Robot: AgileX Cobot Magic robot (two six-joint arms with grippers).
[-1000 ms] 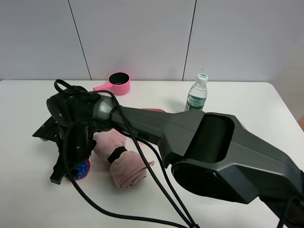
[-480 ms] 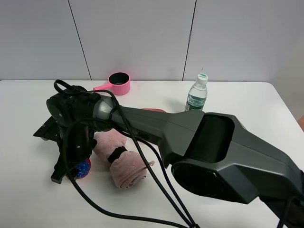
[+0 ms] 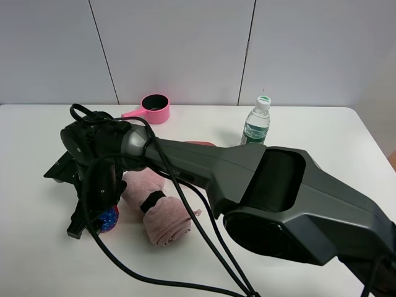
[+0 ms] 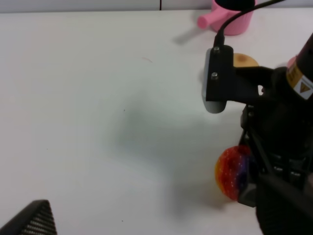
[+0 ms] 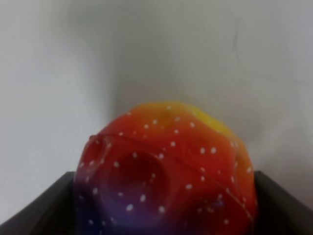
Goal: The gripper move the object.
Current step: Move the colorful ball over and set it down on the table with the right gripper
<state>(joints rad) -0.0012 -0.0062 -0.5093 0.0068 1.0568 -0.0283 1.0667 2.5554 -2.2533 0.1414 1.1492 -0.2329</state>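
The right gripper (image 5: 164, 213) was clenched on the ball (image 5: 166, 161), a dark jaw pressed to each side of its bumpy red, yellow and purple skin. The ball sat low at the table (image 3: 31, 260), though whether it touched the surface was hard to judge. Just beside it lay a rolled pink towel (image 3: 162, 213) with a black band. Toward the back stood a pink handled cup (image 3: 155, 108), its inside too dark to read, and off to the right an upright clear bottle (image 3: 255, 124) with a green cap. A tan lump (image 4: 244, 60) lay between cup and gripper. The white tabletop ran open leftward from the ball; a grey panelled wall (image 3: 179, 49) rose behind. Of the left gripper (image 4: 29, 220) only a ribbed corner showed, but it was wide open.
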